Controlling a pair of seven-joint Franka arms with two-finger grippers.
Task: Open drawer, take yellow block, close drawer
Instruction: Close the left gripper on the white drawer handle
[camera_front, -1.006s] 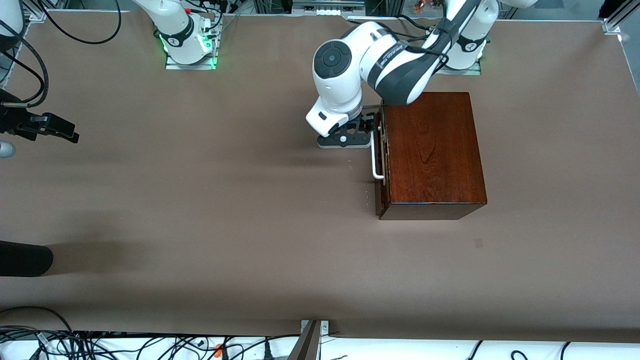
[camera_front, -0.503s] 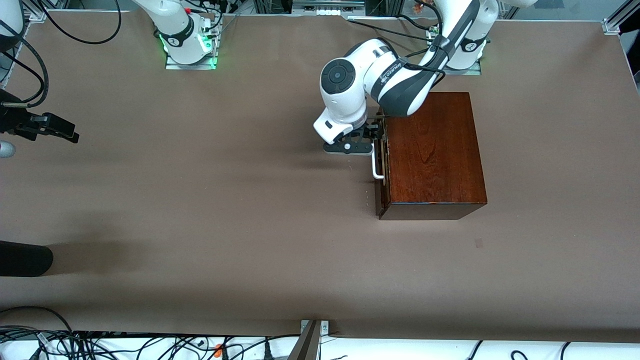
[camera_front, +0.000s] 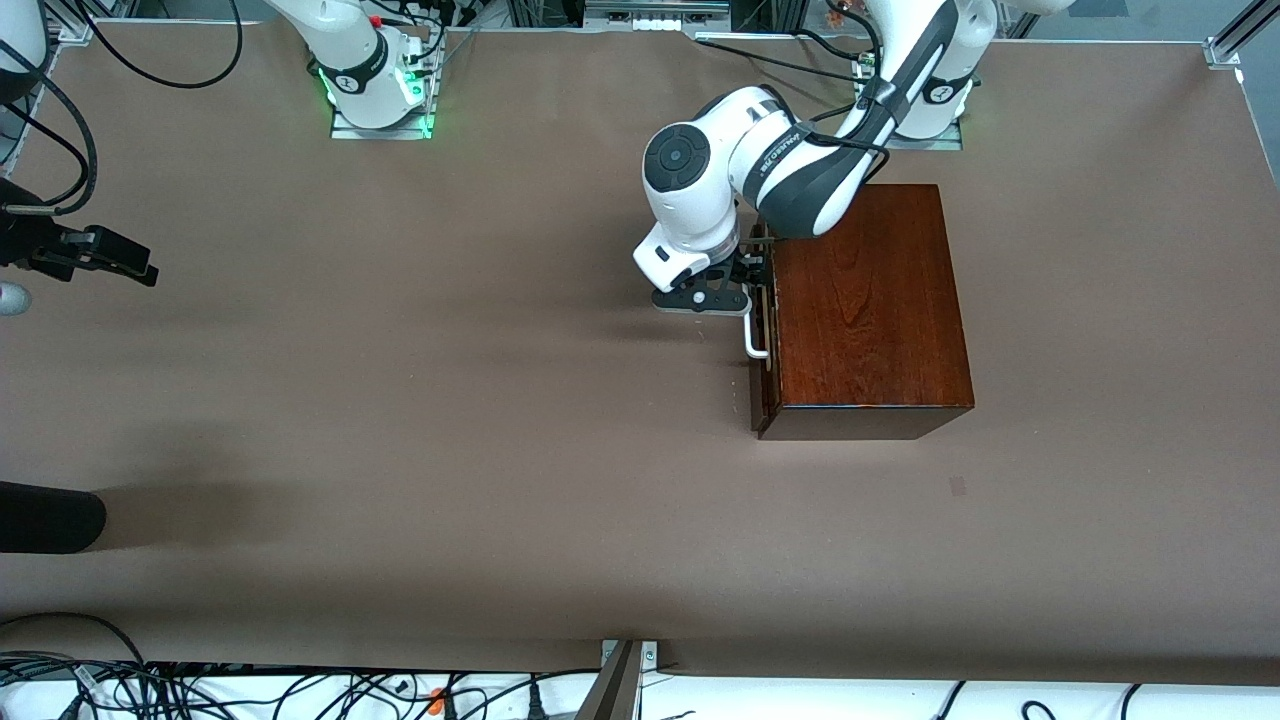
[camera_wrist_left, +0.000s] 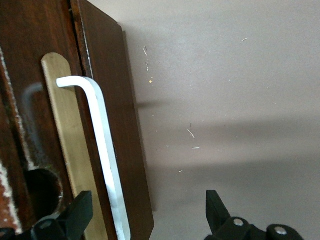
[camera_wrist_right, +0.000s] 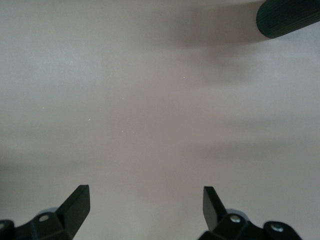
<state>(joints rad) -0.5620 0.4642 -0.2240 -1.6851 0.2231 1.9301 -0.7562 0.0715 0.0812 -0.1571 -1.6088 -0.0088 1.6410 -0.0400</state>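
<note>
Left gripper (camera_front: 752, 280) sits low in front of the drawer (camera_front: 760, 330), at the end of the white handle (camera_front: 752, 335) farther from the front camera. Its fingers (camera_wrist_left: 80, 212) are spread apart with the handle passing between them in the left wrist view, and nothing is clamped. One finger lies against the dark drawer front beside a brass plate (camera_wrist_left: 65, 130); the other hangs over the bare table (camera_front: 500, 400).

Nearest the front camera, a black cylinder (camera_front: 50, 517) lies on the table at the right arm's end. Farther from the camera and toward the left arm's end stands the box (camera_front: 865, 300), reddish-brown and polished, with its drawer facing the right arm's end of the table. The drawer stands out only a sliver from the box, showing a narrow gap along its front. The yellow block does not show in any view.

Right gripper (camera_wrist_right: 145, 210) waits at the right arm's end of the table, over bare surface, fingers wide apart and holding nothing; the black cylinder's rounded end (camera_wrist_right: 290, 17) shows in its wrist view.
</note>
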